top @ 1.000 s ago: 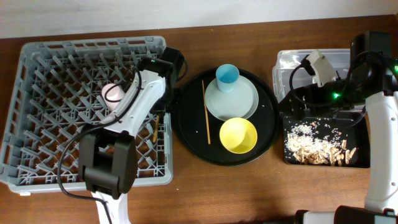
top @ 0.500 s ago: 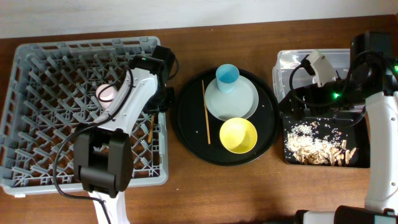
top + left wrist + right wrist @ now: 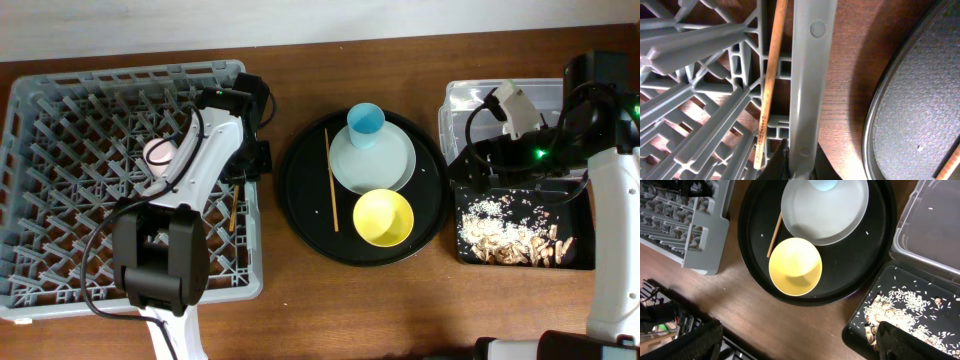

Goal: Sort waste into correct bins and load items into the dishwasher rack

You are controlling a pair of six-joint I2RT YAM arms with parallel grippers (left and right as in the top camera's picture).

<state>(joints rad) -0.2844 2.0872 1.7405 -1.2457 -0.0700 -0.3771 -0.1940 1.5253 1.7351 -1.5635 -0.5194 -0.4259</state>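
The grey dishwasher rack [image 3: 60, 200] fills the left of the overhead view. My left gripper [image 3: 255, 160] is shut on its right wall [image 3: 807, 75], one finger on each side. A pink cup [image 3: 157, 153] and one chopstick [image 3: 232, 212] [image 3: 770, 85] lie inside the rack. The round black tray [image 3: 300, 215] carries the pale plate [image 3: 385, 165], blue cup [image 3: 366, 121], yellow bowl [image 3: 383, 217] and a second chopstick [image 3: 331, 180]. My right gripper [image 3: 478, 162] hangs open over the left edge of the bins, holding nothing. Beige food scraps [image 3: 515, 240] lie in the shallow black tray [image 3: 585, 215].
The clear tub [image 3: 470, 100] stands behind the shallow black tray at the right, partly covered by my right arm. Bare wooden table shows between the rack and the round tray, and along the front edge. The right wrist view shows the bowl [image 3: 795, 266] and plate [image 3: 825, 210] from above.
The rack has slid left across the table, with my left gripper shut on its right wall. The gap to the round tray has widened. The right arm has not moved.
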